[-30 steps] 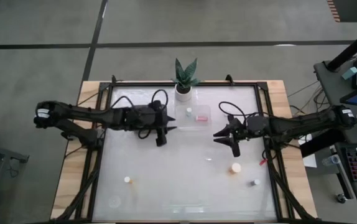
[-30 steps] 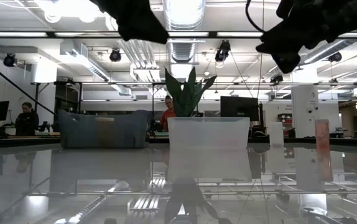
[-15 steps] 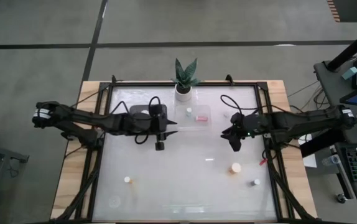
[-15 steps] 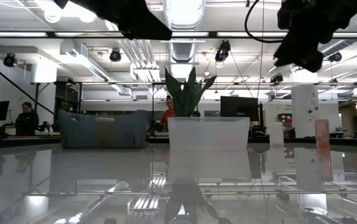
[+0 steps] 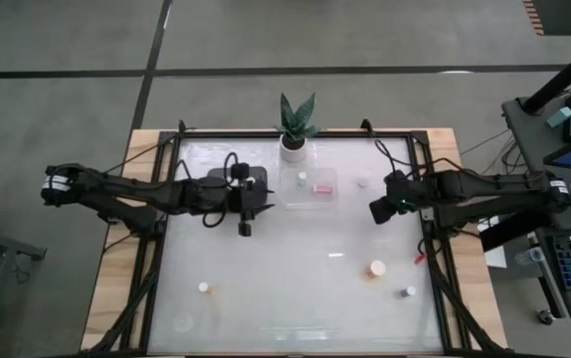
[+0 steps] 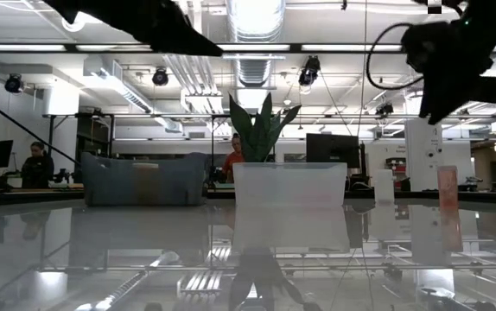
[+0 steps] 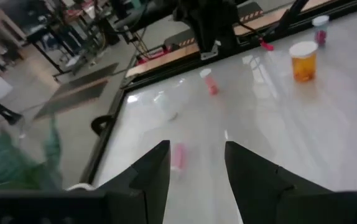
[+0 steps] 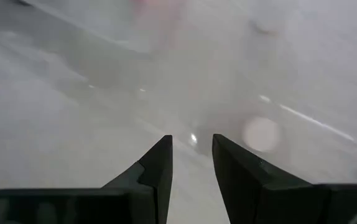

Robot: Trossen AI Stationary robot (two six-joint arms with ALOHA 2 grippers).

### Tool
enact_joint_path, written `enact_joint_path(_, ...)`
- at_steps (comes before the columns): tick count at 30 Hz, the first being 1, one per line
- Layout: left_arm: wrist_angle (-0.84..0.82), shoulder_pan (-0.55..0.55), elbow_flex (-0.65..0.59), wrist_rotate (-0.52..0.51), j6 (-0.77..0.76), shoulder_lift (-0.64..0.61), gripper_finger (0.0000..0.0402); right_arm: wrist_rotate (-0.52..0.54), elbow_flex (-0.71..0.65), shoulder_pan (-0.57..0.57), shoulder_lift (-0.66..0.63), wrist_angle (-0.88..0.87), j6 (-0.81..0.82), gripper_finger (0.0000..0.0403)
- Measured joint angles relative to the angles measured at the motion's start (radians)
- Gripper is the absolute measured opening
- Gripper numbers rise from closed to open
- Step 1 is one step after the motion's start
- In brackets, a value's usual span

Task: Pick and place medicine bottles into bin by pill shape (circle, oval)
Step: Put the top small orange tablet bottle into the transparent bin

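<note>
Small white-capped medicine bottles stand on the glossy white table: an amber one (image 5: 376, 268), a tiny one (image 5: 408, 292) near the right front, one (image 5: 204, 287) at the left front, and one (image 5: 362, 183) by the far right. A pink bottle (image 5: 302, 177) sits in the clear bin (image 5: 323, 189) in front of the potted plant (image 5: 296, 124). My left gripper (image 5: 268, 202) hovers open just left of the bin; its wrist view shows the amber bottle (image 7: 303, 60) and a pink one (image 7: 208, 81). My right gripper (image 5: 373, 211) hovers right of the bin, fingers a little apart and empty.
A dark frame rail (image 5: 427, 229) and cables run along the table's sides. A small clear item (image 5: 335, 257) lies mid-table. In the low view the bin (image 6: 289, 183) stands before the plant, and people show far back in the room.
My right gripper has drawn back toward the table's right edge, and its fingers have kept the same narrow gap. My left gripper has pulled back a little toward the table's left edge. No bottle has moved.
</note>
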Motion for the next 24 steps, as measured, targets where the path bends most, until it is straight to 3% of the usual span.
enact_joint_path(7,0.015,0.058,-0.097,-0.003,0.055,-0.095,0.0138,-0.041,0.056,-0.091,0.055,-0.080,0.075,0.0105)
enact_joint_path(13,0.157,0.101,-0.198,-0.001,0.128,-0.160,0.0138,-0.087,0.152,-0.181,0.154,-0.170,0.046,0.0105)
enact_joint_path(18,0.188,0.133,-0.211,0.001,0.185,-0.186,0.0138,-0.142,0.221,-0.224,0.243,-0.308,-0.024,0.0104)
enact_joint_path(24,0.216,0.149,-0.209,0.002,0.225,-0.204,0.0138,-0.236,0.236,-0.236,0.296,-0.328,-0.073,0.0091)
